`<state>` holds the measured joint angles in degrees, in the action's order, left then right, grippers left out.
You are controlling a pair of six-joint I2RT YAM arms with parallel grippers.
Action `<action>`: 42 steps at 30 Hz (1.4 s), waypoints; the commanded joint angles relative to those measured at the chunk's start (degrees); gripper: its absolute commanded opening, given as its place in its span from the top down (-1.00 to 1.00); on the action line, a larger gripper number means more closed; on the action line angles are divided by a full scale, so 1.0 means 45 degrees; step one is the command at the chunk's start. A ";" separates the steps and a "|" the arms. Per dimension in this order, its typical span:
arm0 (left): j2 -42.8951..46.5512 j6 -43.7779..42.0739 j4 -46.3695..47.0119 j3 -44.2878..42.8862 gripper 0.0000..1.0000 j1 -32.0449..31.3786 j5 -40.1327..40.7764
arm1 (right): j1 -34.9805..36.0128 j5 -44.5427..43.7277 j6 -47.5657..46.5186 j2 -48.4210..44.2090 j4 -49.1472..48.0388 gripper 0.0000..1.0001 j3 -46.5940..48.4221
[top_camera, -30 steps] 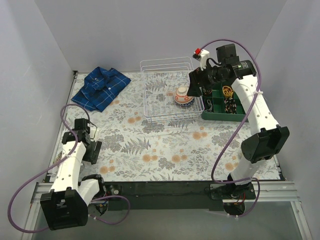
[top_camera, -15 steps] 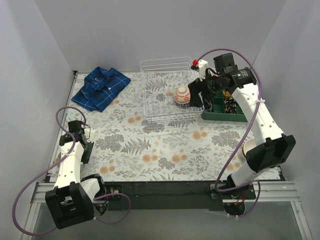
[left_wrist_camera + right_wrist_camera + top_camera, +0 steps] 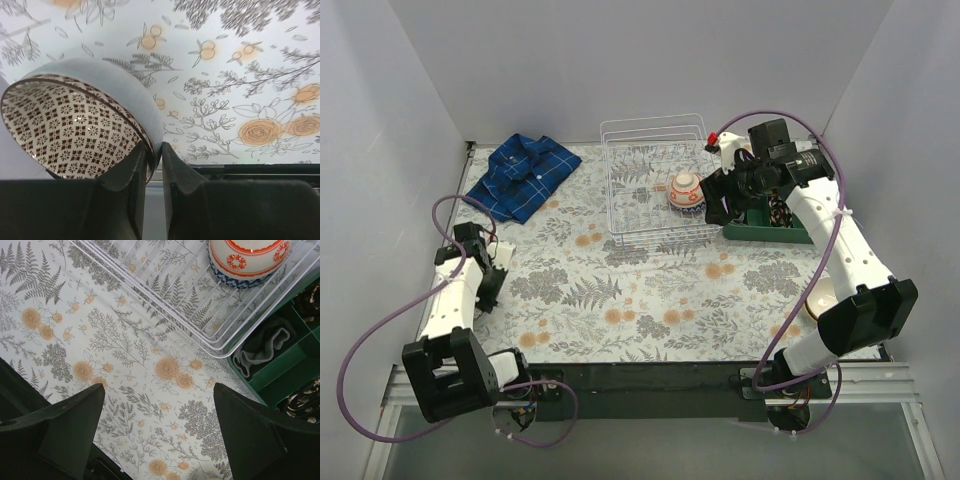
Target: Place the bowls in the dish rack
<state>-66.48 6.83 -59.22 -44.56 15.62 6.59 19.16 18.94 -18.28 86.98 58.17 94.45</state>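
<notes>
The worktop (image 3: pixel 650 300) has a cloth on it with flowers and leaves. The white wire dish rack (image 3: pixel 655 205) stands at the far edge, near the middle. A blue shirt (image 3: pixel 523 175) lies in the far left corner. A green tray (image 3: pixel 765 234) sits just beside the rack, toward the far right corner.

The right fingers (image 3: pixel 718 205) hang over the right side of the rack, where it meets the tray. They are wide apart and hold nothing. The left fingers (image 3: pixel 490 278) are at the left edge of the worktop. They are almost together and pinch the wall of a brown-patterned bowl (image 3: pixel 75 125).

An orange and white bowl (image 3: pixel 686 189) sits upside down inside the rack, on its right side.
</notes>
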 commanded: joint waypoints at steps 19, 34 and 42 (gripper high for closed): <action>-0.4231 0.2291 0.0543 -0.3632 0.97 -0.9309 -0.3377 | -0.0097 -0.2216 -0.0839 -0.1809 -0.0740 -0.97 -0.2728; -0.2925 0.3658 0.0602 -0.4669 0.18 -1.0756 -0.4726 | -0.0156 -0.0132 -0.1033 -0.1049 -0.0740 -0.97 -0.2574; -0.0096 0.4223 -0.0103 -0.5372 -0.30 -1.0231 -0.2681 | 0.0175 0.3244 -0.2166 0.0045 0.0118 -0.97 -0.0818</action>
<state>-74.50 23.62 -58.46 -66.04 -32.60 -12.10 18.79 21.71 -23.77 85.89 56.29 85.10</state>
